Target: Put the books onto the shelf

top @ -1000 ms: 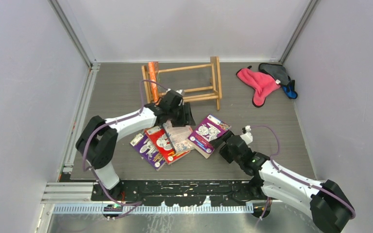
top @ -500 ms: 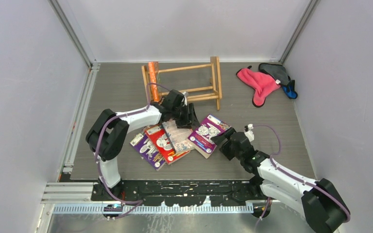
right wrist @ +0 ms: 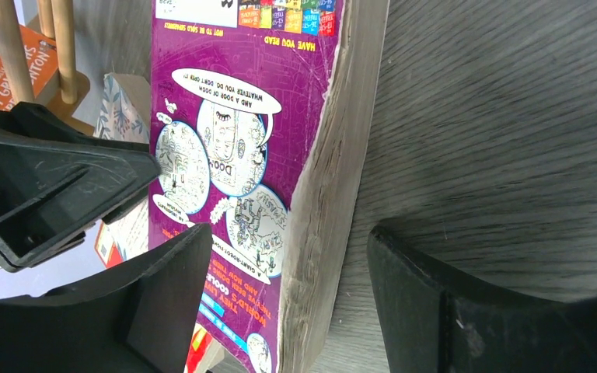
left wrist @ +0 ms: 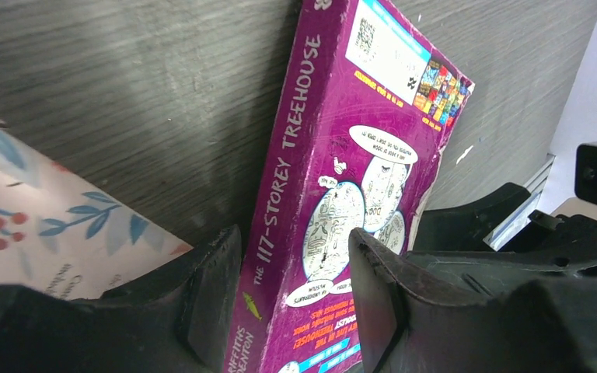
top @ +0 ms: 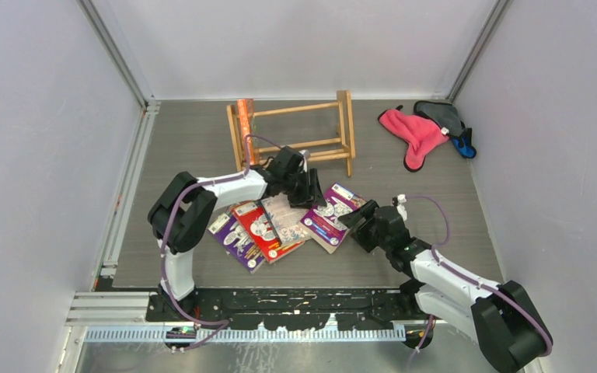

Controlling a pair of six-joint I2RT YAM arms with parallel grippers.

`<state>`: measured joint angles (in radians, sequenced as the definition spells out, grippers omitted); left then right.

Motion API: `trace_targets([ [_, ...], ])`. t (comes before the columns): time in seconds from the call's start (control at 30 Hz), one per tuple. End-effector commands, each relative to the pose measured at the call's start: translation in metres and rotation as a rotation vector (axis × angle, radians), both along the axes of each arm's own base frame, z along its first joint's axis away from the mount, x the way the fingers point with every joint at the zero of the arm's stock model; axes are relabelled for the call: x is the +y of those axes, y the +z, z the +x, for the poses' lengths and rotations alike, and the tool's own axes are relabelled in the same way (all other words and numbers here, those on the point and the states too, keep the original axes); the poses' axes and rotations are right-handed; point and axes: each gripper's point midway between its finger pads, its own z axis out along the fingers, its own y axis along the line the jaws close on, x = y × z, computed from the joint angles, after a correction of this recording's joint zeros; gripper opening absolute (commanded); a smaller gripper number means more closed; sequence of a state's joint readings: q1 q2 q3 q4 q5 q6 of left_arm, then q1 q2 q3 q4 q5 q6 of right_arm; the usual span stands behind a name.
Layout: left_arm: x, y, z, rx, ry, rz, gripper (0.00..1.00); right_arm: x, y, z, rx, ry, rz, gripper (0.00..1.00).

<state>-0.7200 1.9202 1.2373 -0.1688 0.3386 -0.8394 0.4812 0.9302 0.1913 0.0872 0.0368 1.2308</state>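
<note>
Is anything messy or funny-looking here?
Yes. Four books lie in a crooked, overlapping heap on the table in front of the shelf, while only an orange book stands at its left end. The left gripper and right gripper both crowd the same purple book from opposite ends.

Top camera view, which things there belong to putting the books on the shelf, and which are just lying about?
Part of the job:
wooden shelf
orange book, already standing in the shelf
right purple book
pale pink book
red book
left purple book

Just lying about:
pink cloth
grey cloth
blue item beside the cloths
</note>
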Motion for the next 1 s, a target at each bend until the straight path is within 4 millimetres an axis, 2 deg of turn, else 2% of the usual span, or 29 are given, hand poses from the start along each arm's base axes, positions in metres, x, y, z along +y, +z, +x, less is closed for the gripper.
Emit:
trace_targets([
  [0.0, -0.018, 0.007, 0.001, -0.021, -0.009, -0.026, 0.54, 0.004, 0.002, -0.001, 0.002, 0.062, -0.007, 0.78],
  [0.13, -0.025, 0.002, -0.006, -0.021, -0.019, -0.017, 0.53, 0.005, 0.000, -0.002, 0.009, 0.080, -0.001, 0.78],
  [0.27, -0.028, 0.003, -0.010, -0.026, -0.017, -0.022, 0.46, 0.002, 0.000, -0.003, 0.010, 0.091, -0.004, 0.78],
  [0.43, -0.034, 0.012, -0.013, -0.025, -0.003, -0.077, 0.20, -0.001, -0.001, -0.006, 0.014, 0.100, -0.008, 0.78],
  [0.6, -0.040, 0.021, -0.020, -0.037, -0.002, -0.120, 0.00, -0.005, 0.002, -0.010, 0.006, 0.109, -0.021, 0.78],
  [0.8, -0.047, 0.040, -0.032, -0.086, 0.001, -0.123, 0.00, -0.014, 0.005, -0.021, 0.009, 0.120, -0.070, 0.78],
  [0.97, -0.038, 0.065, -0.041, -0.218, 0.051, -0.021, 0.00, -0.021, 0.012, -0.029, 0.006, 0.128, -0.105, 0.78],
])
